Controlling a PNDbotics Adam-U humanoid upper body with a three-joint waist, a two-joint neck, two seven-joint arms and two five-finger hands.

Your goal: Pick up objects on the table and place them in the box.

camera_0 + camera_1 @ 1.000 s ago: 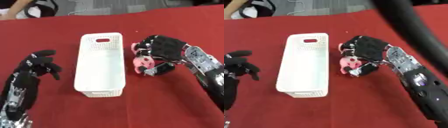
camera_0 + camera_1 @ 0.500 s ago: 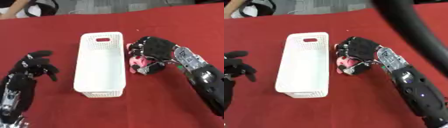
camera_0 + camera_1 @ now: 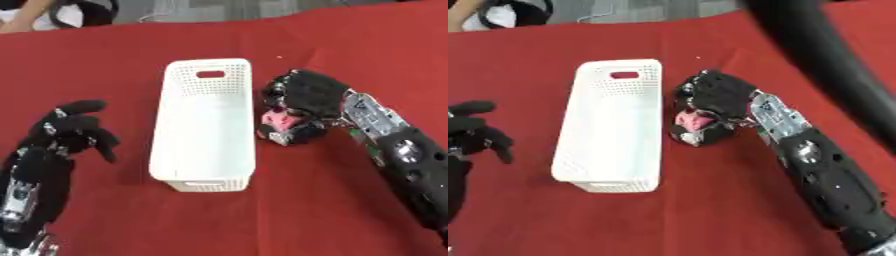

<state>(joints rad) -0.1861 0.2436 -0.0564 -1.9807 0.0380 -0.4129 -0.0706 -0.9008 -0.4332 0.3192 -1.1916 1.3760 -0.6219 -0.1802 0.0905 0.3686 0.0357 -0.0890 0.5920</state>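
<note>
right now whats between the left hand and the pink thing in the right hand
The white box lies between the left hand and the pink object, clearest in the left eye view; the right hand's fingers curl round that object.

Your tabletop (image 3: 350, 45) under red cloth, white perforated box (image 3: 206, 125) standing on it at centre, pink object (image 3: 696, 121) on the cloth just beside its right wall

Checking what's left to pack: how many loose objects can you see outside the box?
1: a pink object, just right of the white box, with the right hand curled round it. The box looks empty. The hand could hide more; the left hand holds nothing.
</note>
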